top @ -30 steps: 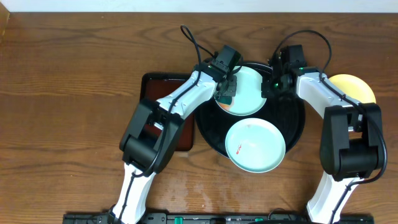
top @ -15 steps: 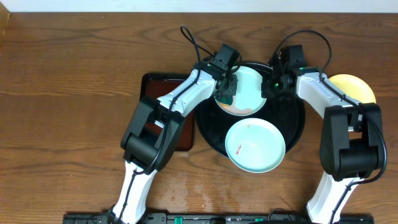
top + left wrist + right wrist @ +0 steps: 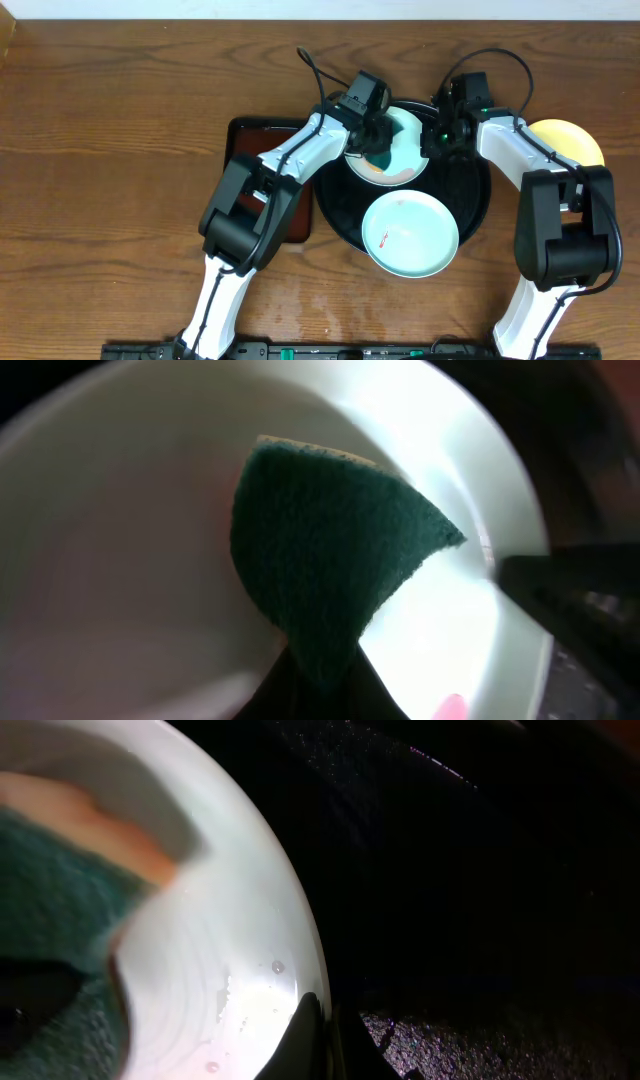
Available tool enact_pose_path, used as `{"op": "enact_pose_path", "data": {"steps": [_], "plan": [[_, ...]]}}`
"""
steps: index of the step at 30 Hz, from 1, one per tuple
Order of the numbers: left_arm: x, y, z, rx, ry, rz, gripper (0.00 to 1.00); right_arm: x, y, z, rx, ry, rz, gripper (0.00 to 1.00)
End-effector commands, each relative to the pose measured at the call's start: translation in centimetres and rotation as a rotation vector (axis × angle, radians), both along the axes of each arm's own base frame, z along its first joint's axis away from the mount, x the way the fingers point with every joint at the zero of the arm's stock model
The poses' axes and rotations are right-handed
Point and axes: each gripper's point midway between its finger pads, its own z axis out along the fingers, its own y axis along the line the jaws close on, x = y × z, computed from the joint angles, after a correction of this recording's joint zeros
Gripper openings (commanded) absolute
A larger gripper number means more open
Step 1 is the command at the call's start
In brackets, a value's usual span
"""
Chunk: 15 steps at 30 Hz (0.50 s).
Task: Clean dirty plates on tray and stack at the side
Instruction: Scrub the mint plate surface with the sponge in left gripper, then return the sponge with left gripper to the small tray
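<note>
Plate (image 3: 408,145) round, face up, perhaps tilted; right claw (image 3: 322,1028) pinches rim.

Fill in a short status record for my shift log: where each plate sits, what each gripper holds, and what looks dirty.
far plate: pale mint, on the black tray
left gripper: shut on green sponge, sponge on far plate
right gripper: shut on far plate's rim
near plate: pale mint, at the tray's near edge, small red smear, untouched
yellow plate: on the table right of the tray, partly behind the right arm
brown tray: left of black tray, partly under the left arm
</note>
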Motion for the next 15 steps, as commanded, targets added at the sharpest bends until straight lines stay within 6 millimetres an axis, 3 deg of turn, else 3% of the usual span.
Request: {"op": "enact_pose_path", "data": {"steps": [1, 4, 6, 11, 15], "plan": [[-2.8, -1.8, -1.5, -0.082, 0.110, -0.075, 0.07, -0.3, 0.5, -0.1, -0.010, 0.004, 0.023, 0.01], [-1.9, -1.5, 0.8, -0.105, 0.072, -0.063, 0.08, -0.3, 0.5, -0.1, -0.011, 0.003, 0.023, 0.01], [-0.8, -0.9, 4.4, -0.141, 0.011, -0.048, 0.07, -0.3, 0.5, -0.1, -0.011, 0.003, 0.023, 0.01], [-0.5, 0.0, 10.3, -0.181, -0.075, -0.035, 0.07, -0.3, 0.5, -0.1, -0.011, 0.003, 0.023, 0.01], [-0.7, 1.1, 12.1, -0.146, -0.103, -0.004, 0.08, -0.3, 0.5, -0.1, -0.011, 0.003, 0.023, 0.01]]}}
